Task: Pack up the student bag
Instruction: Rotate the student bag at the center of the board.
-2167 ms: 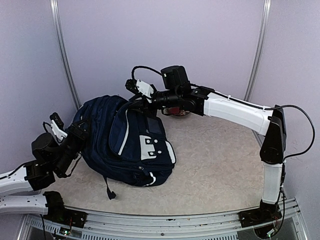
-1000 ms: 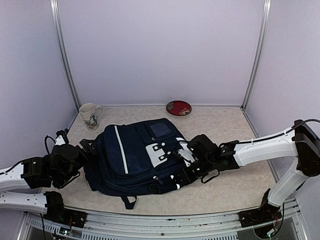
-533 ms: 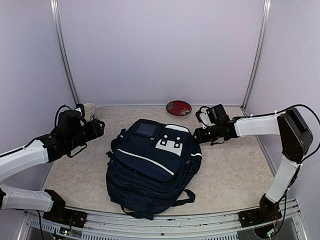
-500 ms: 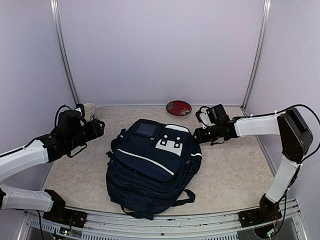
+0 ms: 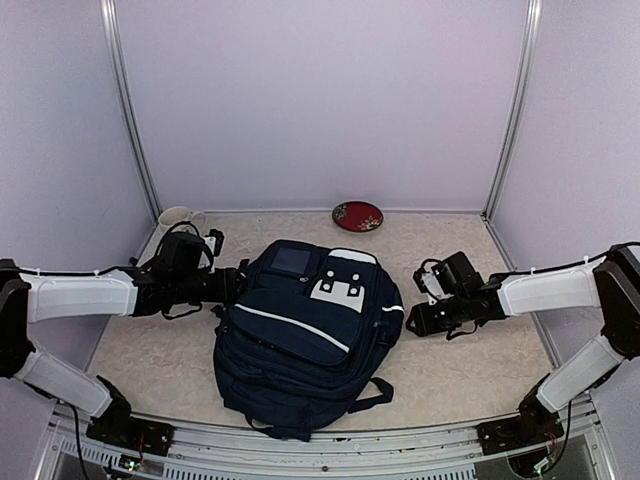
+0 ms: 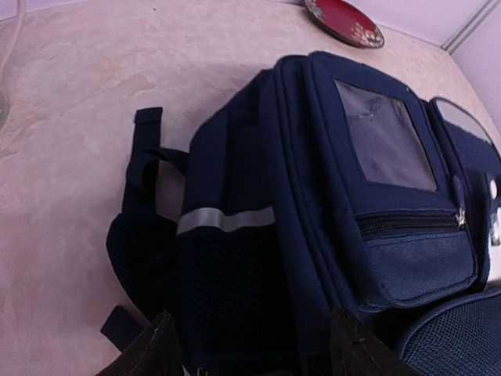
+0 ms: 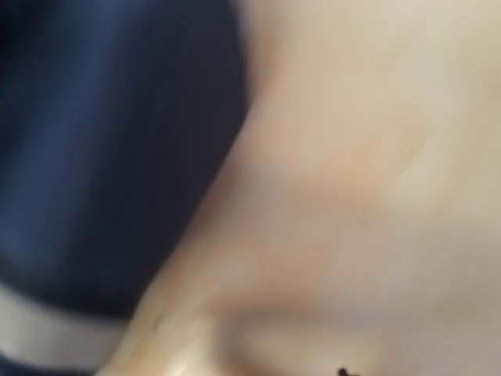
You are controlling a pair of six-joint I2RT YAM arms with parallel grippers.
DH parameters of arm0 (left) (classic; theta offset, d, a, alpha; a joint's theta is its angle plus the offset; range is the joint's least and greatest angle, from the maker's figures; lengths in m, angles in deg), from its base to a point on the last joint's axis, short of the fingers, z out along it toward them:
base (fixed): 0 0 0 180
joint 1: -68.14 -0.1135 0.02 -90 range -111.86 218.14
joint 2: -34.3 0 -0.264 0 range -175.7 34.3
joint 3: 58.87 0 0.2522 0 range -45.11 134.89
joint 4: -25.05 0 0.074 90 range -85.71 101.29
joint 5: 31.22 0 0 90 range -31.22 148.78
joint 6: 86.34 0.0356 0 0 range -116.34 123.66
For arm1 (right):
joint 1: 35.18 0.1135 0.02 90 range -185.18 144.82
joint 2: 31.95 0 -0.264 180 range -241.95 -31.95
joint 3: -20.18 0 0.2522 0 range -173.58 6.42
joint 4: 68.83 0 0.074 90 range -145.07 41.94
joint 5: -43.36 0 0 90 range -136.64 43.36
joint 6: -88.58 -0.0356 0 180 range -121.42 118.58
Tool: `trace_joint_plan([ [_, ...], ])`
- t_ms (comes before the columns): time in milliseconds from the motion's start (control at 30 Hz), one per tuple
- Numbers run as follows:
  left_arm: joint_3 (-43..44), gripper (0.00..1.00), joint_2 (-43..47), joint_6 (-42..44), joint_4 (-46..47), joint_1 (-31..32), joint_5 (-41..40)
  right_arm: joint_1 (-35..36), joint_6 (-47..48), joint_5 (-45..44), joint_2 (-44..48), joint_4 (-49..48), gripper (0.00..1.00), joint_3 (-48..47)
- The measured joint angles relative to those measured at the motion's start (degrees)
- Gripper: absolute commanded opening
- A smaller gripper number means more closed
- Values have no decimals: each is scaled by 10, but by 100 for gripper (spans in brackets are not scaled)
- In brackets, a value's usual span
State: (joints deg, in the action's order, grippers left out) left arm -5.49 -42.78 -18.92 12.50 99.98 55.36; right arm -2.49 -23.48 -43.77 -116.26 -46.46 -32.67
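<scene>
The student bag (image 5: 300,335), a navy-blue backpack with a white dotted patch and thin white stripes, lies flat and zipped in the middle of the table, top toward the back. My left gripper (image 5: 236,286) is at its upper left side. In the left wrist view its fingertips (image 6: 159,347) stand wide apart, open, just before the bag's (image 6: 329,180) dark mesh side pocket. My right gripper (image 5: 412,320) is low by the bag's right side. The right wrist view is blurred, showing only the bag's edge (image 7: 102,157) and table, no fingers.
A red plate (image 5: 357,215) lies at the back centre and shows in the left wrist view (image 6: 344,12). A white mug (image 5: 175,216) stands at the back left, partly behind my left arm. Purple walls close the table on three sides.
My left gripper has moved from near the mug down to the bag's upper left side. My right gripper has moved nearer and lower along the bag's right side. The bag has barely shifted.
</scene>
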Motion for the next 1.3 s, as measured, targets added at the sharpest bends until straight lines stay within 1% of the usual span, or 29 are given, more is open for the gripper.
trace_joint_plan([
  [100, 1, 64, -27, 26, 3, 31, -24, 25, -29, 18, -31, -12, 47, 12],
  [233, 3, 61, -34, 72, -6, 98, -63, 27, -32, 42, -97, -33, 47, -51],
  [300, 2, 59, -31, 86, -13, 134, -65, 24, -18, 50, -153, -31, 46, -120],
  [333, -2, 58, -28, 91, -16, 148, -64, 18, -9, 52, -183, -14, 46, -163],
  [467, -23, 58, 5, 90, -30, 196, -63, -12, 32, 83, -337, 2, 46, -391],
  [567, -24, 58, 10, 95, -30, 243, -48, -20, 59, 94, -424, 20, 46, -546],
  [633, -15, 58, 4, 110, -34, 270, -25, -24, 67, 97, -462, 28, 45, -630],
  [700, 6, 58, -6, 129, -36, 288, 2, -31, 74, 99, -464, 34, 46, -659],
  [800, 42, 59, -7, 159, -48, 293, 35, -41, 88, 83, -422, 43, 47, -634],
  [833, 56, 59, -3, 172, -51, 293, 45, -47, 95, 70, -397, 49, 48, -612],
  [900, 78, 63, 11, 201, -56, 292, 64, -61, 111, 37, -337, 61, 51, -563],
  [933, 87, 66, 20, 217, -59, 292, 69, -66, 118, 23, -304, 66, 53, -539],
  [1000, 106, 78, 42, 254, -64, 287, 77, -76, 125, 2, -237, 69, 56, -489],
  [1033, 113, 81, 47, 267, -65, 280, 80, -79, 128, -6, -198, 71, 57, -457],
  [1100, 132, 80, 46, 278, -68, 237, 94, -77, 127, -10, -123, 75, 57, -396],
  [1167, 155, 81, 24, 266, -71, 158, 88, -73, 119, -16, -69, 74, 57, -340],
  [1233, 182, 83, -10, 244, -76, 85, 57, -72, 110, -29, -23, 79, 58, -274],
  [1300, 194, 82, -35, 225, -82, 50, 25, -70, 98, -48, 5, 88, 58, -209],
])
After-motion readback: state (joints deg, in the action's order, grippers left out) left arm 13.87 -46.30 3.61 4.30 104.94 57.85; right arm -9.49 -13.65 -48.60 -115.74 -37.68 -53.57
